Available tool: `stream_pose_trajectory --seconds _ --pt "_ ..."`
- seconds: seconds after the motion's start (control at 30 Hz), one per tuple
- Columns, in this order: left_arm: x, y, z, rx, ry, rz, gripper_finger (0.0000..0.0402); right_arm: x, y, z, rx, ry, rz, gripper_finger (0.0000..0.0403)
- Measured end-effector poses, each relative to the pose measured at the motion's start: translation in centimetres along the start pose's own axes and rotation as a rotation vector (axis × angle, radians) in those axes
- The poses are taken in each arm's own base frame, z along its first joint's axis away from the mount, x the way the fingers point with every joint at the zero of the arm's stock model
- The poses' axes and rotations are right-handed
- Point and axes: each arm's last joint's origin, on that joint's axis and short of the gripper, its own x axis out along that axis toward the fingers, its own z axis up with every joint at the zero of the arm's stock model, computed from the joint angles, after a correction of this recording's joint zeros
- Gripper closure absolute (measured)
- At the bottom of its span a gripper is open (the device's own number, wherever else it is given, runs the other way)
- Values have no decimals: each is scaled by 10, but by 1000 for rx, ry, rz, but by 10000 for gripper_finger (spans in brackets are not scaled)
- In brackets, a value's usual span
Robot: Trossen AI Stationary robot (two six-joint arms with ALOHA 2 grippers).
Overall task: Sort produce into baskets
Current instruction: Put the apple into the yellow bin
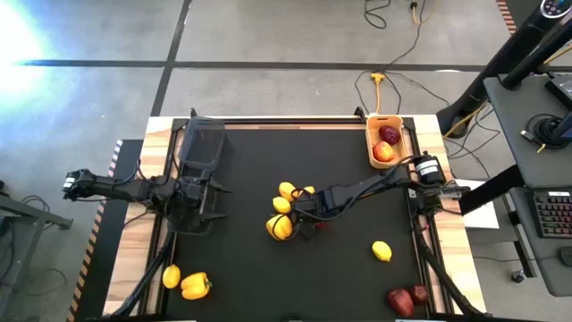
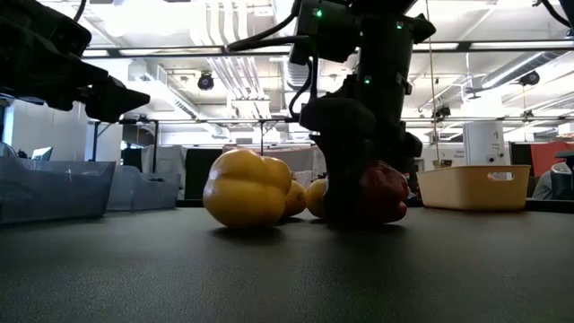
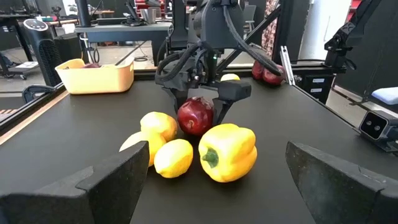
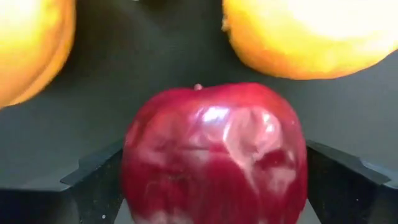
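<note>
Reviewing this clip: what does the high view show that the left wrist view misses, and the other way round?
Only the high view shows the black mesh basket by the left gripper and the yellow pieces at the near-left corner. Only the left wrist view shows the red apple between the right gripper fingers. Both show the yellow basket holding red fruit, and the yellow cluster at centre.

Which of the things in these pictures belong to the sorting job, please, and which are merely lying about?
Part of the job:
- red apple between the right gripper fingers
- yellow pepper and lemons beside it
- lone lemon
- red pieces at the table's corner
- yellow basket
- black basket by the left gripper

Lying about:
- yellow cable on the floor
- keyboard
</note>
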Motion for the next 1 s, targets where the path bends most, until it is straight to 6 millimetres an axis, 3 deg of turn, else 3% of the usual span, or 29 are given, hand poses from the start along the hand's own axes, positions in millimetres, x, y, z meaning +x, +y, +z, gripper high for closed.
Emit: stream_pose_trajectory --seconds 0.2,0.37,0.53,0.7,0.83,1.0 --pt "0 0 0 0 0 0 42 -10 -4 1 -6 -3 3 70" --pt "0 0 0 0 0 0 42 -49 -28 10 26 -38 -13 77" --pt "0 0 0 0 2 0 42 -107 -84 16 125 -168 -235 77" --pt "0 0 0 0 3 0 42 -152 -154 17 377 -282 -465 77" --pt "0 0 0 0 3 0 42 -162 -202 21 528 -287 -521 77" --pt "0 0 0 0 3 0 42 -149 -247 29 644 -258 -592 64"
